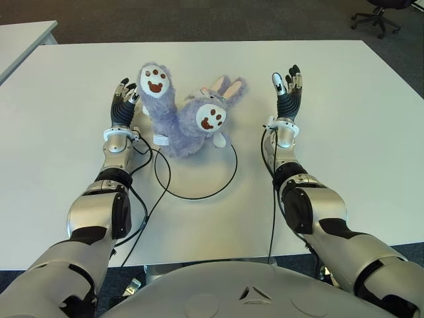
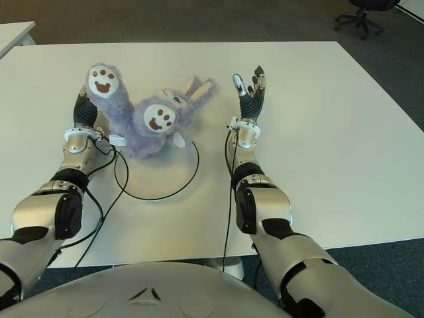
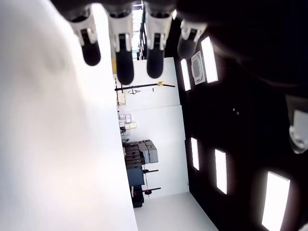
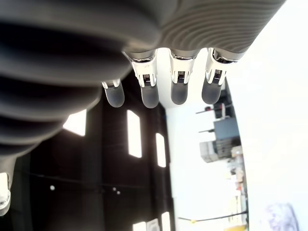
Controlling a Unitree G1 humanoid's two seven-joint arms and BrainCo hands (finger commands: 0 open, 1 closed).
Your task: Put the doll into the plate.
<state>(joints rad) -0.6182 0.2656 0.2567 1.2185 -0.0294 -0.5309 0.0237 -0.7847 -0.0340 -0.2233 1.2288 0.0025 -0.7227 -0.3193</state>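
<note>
White table (image 1: 344, 132) fills most of what we see, with dark carpet behind it and an office chair (image 1: 376, 14) far in the corner. We see a fluffy purple doll (image 1: 185, 119) with long ears and two smiley white feet. It lies on the far edge of the plate (image 1: 199, 189), which looks like a thin black ring. Our left hand (image 1: 124, 99) is just beside the doll, fingers straight and spread, holding nothing. Our right hand (image 1: 287, 86) is on the other side, apart from the doll, fingers straight and spread too.
</note>
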